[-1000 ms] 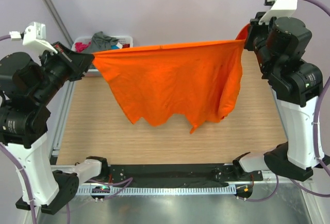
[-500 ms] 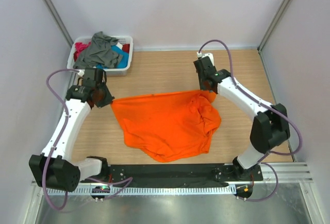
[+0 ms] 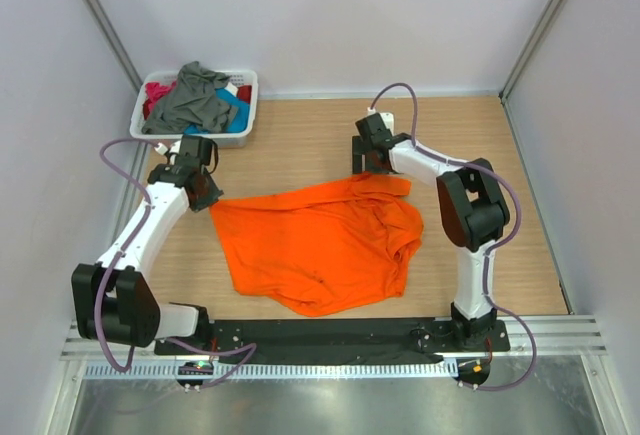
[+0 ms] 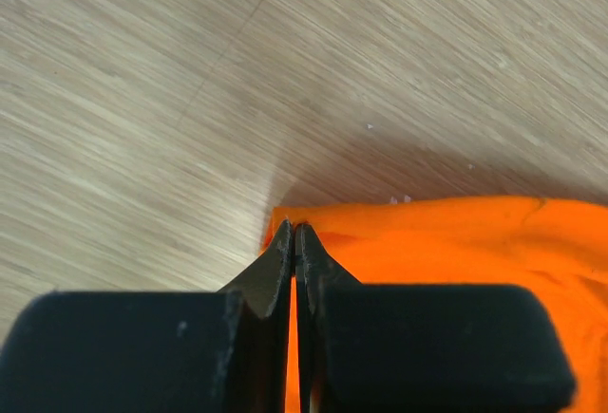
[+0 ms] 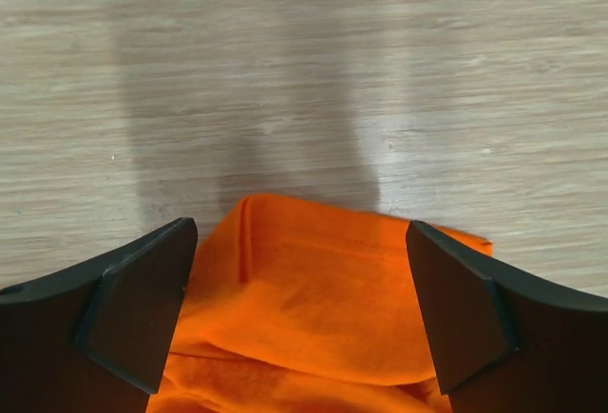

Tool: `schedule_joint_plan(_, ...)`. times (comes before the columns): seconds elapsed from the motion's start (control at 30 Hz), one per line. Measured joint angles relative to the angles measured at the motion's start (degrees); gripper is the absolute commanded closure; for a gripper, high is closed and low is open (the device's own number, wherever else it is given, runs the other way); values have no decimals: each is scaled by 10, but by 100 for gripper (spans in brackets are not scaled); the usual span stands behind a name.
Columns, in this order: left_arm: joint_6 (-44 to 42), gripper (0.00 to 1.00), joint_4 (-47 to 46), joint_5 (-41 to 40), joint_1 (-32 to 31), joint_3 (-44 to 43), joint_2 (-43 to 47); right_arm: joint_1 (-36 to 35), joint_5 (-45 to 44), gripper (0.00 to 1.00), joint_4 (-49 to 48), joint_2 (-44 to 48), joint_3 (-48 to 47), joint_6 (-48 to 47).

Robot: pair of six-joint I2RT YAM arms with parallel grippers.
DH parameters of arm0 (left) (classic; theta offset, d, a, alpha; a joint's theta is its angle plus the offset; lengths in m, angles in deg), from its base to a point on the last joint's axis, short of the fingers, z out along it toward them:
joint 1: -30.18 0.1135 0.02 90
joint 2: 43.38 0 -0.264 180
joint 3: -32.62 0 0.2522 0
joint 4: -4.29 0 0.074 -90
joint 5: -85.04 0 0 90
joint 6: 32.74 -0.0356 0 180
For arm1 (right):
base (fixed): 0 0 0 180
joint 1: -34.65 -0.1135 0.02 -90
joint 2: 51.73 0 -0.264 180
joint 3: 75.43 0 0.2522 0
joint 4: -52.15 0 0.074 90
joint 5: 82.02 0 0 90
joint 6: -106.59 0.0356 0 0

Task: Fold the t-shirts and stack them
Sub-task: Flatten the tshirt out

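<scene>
Two hands meet the orange t-shirt (image 3: 320, 245) at its far edge. The left hand (image 4: 294, 233) is pinched shut on one corner; the right hand (image 5: 299, 234) is spread wide over the other, gripping nothing. The shirt lies rumpled on the wooden worktop (image 3: 300, 145). Grey, teal and pink t-shirts (image 3: 195, 103) fill the white laundry basket (image 3: 250, 110) beyond.

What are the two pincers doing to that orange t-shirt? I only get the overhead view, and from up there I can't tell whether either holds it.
Observer: The left wrist view shows the left pincer shut on a corner of the orange t-shirt.
Operator: And the other one?
Observer: The right wrist view shows the right pincer open, jaws wide apart, with nothing gripped between them.
Operator: Is the shirt's edge flat there?
Observer: No, it lies rumpled in soft folds on the wooden table.
</scene>
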Motion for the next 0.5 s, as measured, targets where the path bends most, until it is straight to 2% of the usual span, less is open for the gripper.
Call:
schedule_joint_plan(0.23,-4,100,-6,-7,1,2,1,80,69,1,7,50,-1,37)
schedule_joint_plan(0.37,-4,100,-12,-5,1,7,1,154,78,5,1,143,62,58)
schedule_joint_plan(0.5,-4,100,-17,0,2,7,1,166,80,9,-8,205,129,85)
